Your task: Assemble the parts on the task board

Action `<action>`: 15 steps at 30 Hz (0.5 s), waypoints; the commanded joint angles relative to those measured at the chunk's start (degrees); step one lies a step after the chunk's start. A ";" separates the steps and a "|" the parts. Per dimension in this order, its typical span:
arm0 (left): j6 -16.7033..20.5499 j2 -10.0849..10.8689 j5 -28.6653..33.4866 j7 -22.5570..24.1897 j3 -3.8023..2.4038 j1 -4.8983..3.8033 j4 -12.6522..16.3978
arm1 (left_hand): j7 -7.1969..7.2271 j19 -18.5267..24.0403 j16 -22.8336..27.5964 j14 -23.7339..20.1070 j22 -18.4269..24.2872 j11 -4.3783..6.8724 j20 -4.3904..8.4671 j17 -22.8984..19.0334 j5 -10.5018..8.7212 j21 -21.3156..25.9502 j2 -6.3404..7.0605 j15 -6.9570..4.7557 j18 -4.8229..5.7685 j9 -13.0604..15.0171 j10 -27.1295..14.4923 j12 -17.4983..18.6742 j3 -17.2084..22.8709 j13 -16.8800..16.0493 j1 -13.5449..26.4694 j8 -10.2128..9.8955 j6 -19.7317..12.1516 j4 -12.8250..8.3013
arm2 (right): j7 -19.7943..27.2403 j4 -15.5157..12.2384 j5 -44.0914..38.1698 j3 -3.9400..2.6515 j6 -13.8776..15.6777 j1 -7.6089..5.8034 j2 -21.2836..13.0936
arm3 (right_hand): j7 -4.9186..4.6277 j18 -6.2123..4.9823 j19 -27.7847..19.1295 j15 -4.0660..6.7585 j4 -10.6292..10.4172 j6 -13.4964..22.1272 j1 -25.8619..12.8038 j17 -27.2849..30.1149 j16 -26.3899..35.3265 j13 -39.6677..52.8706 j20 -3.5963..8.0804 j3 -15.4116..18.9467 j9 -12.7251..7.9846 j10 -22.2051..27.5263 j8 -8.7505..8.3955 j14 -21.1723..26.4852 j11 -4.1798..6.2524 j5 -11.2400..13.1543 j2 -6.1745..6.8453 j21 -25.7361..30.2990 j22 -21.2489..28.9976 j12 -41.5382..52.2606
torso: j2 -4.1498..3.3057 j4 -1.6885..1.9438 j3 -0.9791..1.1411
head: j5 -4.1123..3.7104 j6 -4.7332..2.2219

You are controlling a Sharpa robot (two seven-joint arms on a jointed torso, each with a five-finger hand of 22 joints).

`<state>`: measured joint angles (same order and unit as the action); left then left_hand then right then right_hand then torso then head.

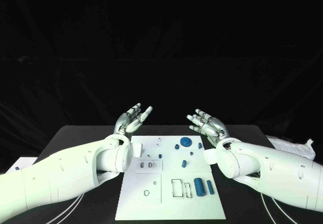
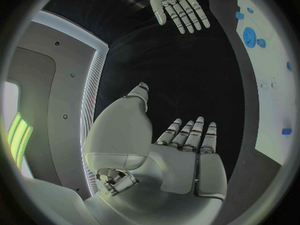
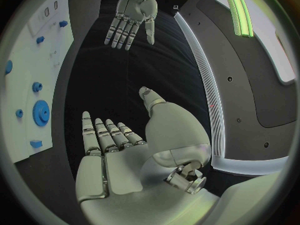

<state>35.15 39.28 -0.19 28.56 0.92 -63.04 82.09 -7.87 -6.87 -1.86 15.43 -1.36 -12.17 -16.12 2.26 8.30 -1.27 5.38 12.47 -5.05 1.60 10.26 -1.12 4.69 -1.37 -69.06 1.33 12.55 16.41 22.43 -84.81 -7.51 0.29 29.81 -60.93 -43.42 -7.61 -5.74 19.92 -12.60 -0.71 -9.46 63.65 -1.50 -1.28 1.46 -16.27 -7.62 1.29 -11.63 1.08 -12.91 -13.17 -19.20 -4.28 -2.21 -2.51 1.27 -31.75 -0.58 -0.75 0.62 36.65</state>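
The white task board (image 1: 135,205) lies in the middle of the black table. Several blue parts rest on it: a round gear (image 1: 186,140) near its far edge, a small peg (image 1: 184,164) at mid-board, and a thick cylinder (image 1: 199,185) beside a slimmer bar (image 1: 210,187) near its right edge. My left hand (image 1: 132,118) is raised above the board's far left corner, fingers apart, holding nothing. My right hand (image 1: 207,124) is raised above the far right corner, also spread and empty. The left wrist view shows the left hand (image 2: 187,145) with the board (image 2: 275,105) beside it; the right wrist view shows the right hand (image 3: 112,145) and the gear (image 3: 41,113).
Rectangular outlines and small holes mark the board (image 1: 176,187). A stack of white papers (image 1: 292,145) lies at the table's right edge. Black table surface borders the board on both sides.
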 commanded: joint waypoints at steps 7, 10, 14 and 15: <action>-3.69 -0.13 -0.99 0.35 -0.04 -0.11 -0.05 | -7.96 -13.12 -4.80 18.42 -3.11 -2.85 -0.82 2.58 -0.11 -5.79 -2.45 1.36 -2.09 0.87 11.39 -2.15 1.32 -1.14 -4.33 1.65 8.09 0.08 | -5.97 1.47 -8.63 0.05 -14.10 -0.26 0.47 | -8.59 -1.83 13.91 -0.43 6.19 -16.76 9.44 -1.71 -3.43 1.84 -0.38 -0.66 1.72 -22.51 2.83 -22.71 -1.24 1.71 -0.67 -4.66 -2.08 3.72 | -0.01 -0.02 -0.02 | -0.01 0.01; -5.75 1.99 0.20 1.81 -0.03 -0.11 -0.43 | -7.72 -28.75 -8.44 29.40 -6.55 -2.45 -0.54 4.04 -0.23 -12.93 -3.42 -0.05 -3.40 1.33 21.09 -3.99 1.40 -1.91 -5.65 2.59 13.16 -0.34 | -3.34 3.09 -15.14 -0.08 -8.03 -0.57 -0.80 | -7.87 -3.02 19.84 0.65 6.87 -23.64 10.00 -2.15 -4.71 2.35 -0.32 -0.52 2.25 -32.51 3.93 -31.95 -0.25 1.82 -0.15 -6.72 -2.83 5.40 | -0.21 -0.03 -0.05 | -0.24 0.44; -8.10 3.38 0.20 1.83 -0.02 -0.13 0.25 | -7.06 -39.98 -11.56 39.96 -8.43 -0.18 0.64 5.19 -0.26 -18.37 -4.51 -3.17 -5.52 2.62 37.22 -7.27 0.97 -2.70 -7.74 5.62 27.68 -1.35 | -3.35 3.13 -19.54 -0.30 -6.31 -0.80 -1.52 | -6.50 -4.67 23.73 2.50 8.12 -35.71 10.97 -2.30 -5.76 2.32 -0.21 -1.13 2.94 -40.17 5.66 -40.11 1.47 2.49 0.55 -8.36 -3.00 6.53 | -0.90 0.21 0.02 | -0.26 0.45; -8.88 3.74 0.10 1.63 -0.02 -0.13 0.48 | -6.83 -41.60 -11.71 41.45 -8.58 0.26 1.01 5.40 -0.25 -18.98 -4.68 -3.64 -5.53 2.74 38.44 -7.44 0.91 -2.61 -8.29 6.07 30.27 -1.72 | -3.43 3.13 -20.82 -0.37 -6.04 -0.89 -1.69 | -6.30 -4.82 24.78 2.89 8.30 -37.79 11.02 -2.34 -6.02 2.29 -0.02 -1.30 2.97 -41.41 5.85 -41.64 1.81 2.85 0.77 -8.82 -3.07 6.62 | -1.04 0.25 0.04 | -0.33 0.47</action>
<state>30.76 43.15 -0.28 28.99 0.92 -63.09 82.02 -10.46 -47.48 -13.34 55.98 -9.81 -12.17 -15.33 7.53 8.37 -19.81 0.73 9.10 -9.95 4.25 47.82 -8.40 5.62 -4.03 -77.09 7.12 41.51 14.88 18.45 -81.43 -20.86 -0.07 22.03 -61.78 -45.29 -9.26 -7.99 36.39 -11.68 5.44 -31.94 72.38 -3.28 -5.35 3.31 -16.57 -8.31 3.31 -39.07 4.77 -40.38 -13.14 -17.64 -4.24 -7.97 -4.76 5.83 -32.23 -0.51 -0.77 0.37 37.05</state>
